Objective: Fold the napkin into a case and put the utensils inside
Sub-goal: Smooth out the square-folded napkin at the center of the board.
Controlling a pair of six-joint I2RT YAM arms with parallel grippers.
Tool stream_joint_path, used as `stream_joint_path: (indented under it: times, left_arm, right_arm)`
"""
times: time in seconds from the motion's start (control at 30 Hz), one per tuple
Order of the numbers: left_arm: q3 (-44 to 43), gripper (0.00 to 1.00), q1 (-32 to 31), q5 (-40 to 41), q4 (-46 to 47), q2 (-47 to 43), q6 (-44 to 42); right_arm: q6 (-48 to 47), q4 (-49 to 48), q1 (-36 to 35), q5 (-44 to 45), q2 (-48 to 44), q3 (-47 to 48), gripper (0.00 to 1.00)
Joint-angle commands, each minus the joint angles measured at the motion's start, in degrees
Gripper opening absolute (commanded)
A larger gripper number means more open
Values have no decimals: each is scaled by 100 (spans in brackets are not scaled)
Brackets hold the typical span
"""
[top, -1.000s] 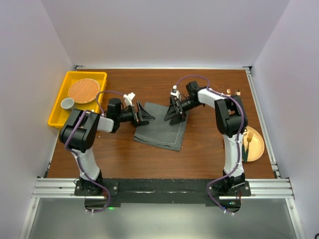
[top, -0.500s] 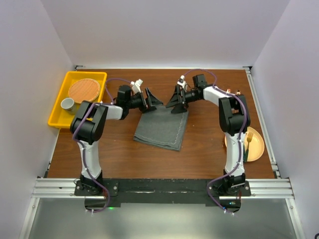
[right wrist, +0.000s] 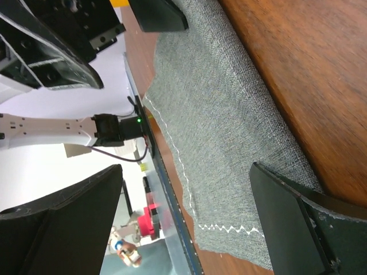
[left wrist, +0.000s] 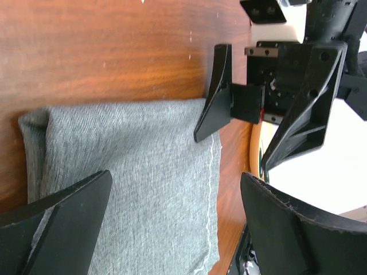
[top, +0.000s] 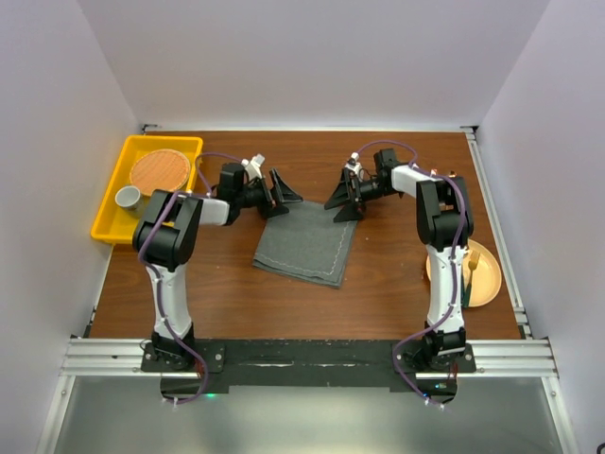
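**Both claws spread wide at the far corners of a folded grey cloth**

The dark grey fabric napkin lies folded into a flat, slightly skewed rectangle at the centre of the brown wooden table, its pale stitched hem along the 3 o'clock and 6 o'clock edges. The left claw hangs at its 11 o'clock corner and the right claw at its 1 o'clock corner, jaws wide apart and gripping nothing. Whether they touch the cloth cannot be told. A slender utensil rests on the round yellow-orange plate at 4 o'clock. A yellow plastic tray sits at 10 o'clock.
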State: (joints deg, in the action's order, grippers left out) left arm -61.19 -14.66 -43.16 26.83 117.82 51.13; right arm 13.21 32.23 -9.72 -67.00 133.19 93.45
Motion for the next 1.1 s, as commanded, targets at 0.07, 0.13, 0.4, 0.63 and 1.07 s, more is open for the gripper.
stream_joint_path:
  times: [0.07,0.13,0.4,0.63,1.07]
  left_arm:
    - [-814,100,-309,114,42,-128,448]
    - [-1350,100,-493,421,-528,153,468]
    - [-1906,100,-767,861,-670,891,828]
    - [-1475,100,-407,1160,-697,1120,688]
    - [-1158,100,314,116,393,692,266]
  right_arm:
    - [-311,222,-22,346,102,95,98]
    - [-319,223,-13,372,94,86,98]
    - [-372,328,-13,451,234,217,98]
    - [-653,609,-4,609,366,261,98]
    - [-1067,908,102,917,533,288,98]
